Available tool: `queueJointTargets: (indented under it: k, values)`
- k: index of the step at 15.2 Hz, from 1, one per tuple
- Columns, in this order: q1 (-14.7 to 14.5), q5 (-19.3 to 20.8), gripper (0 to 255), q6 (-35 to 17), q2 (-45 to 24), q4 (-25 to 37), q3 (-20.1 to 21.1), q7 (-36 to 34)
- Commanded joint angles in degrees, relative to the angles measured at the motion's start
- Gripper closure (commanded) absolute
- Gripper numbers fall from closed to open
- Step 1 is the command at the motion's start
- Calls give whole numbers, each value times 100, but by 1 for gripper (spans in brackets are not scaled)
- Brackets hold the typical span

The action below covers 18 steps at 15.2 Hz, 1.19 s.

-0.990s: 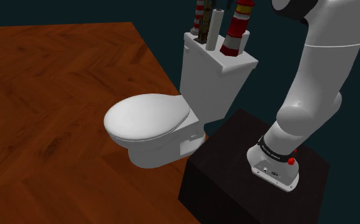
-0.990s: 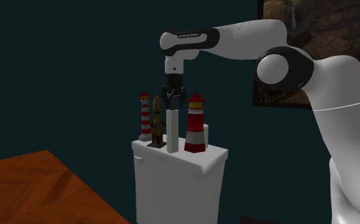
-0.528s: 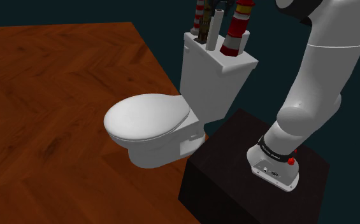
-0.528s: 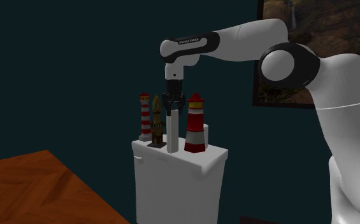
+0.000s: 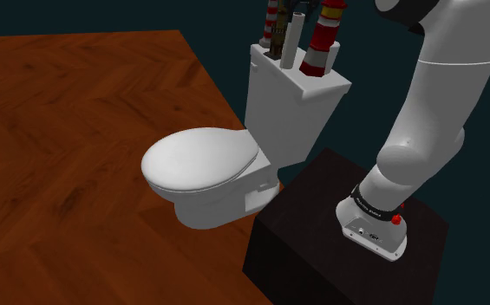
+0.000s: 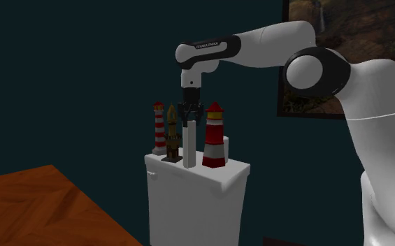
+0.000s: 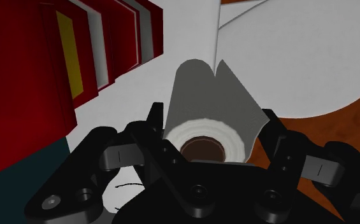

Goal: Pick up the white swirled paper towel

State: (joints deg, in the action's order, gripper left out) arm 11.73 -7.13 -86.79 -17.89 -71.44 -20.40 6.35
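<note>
One arm (image 6: 266, 40), wrist (image 6: 191, 75) vert. over towel (image 6: 189, 147)

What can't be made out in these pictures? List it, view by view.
Shoulder view: the top edge cuts off the top of the red lighthouse.
Second exterior view: the roll hides part of the brown figure.
Wrist view: the picture's edges crop most of the red lighthouse.
</note>
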Motion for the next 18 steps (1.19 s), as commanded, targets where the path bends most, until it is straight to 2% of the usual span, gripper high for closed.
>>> queueJointTargets:
  k: [1, 10, 13, 16, 18]
  values:
    - [-7, 0, 255, -4, 4, -17, 4, -6]
    - [196, -159, 255, 940, -424, 1342, -3, 8]
    - [319, -253, 255, 1335, -672, 1982, 4, 8]
    - [517, -398, 255, 1843, -1056, 2875, 29, -6]
    - [535, -406, 255, 1876, -1084, 2937, 36, -9]
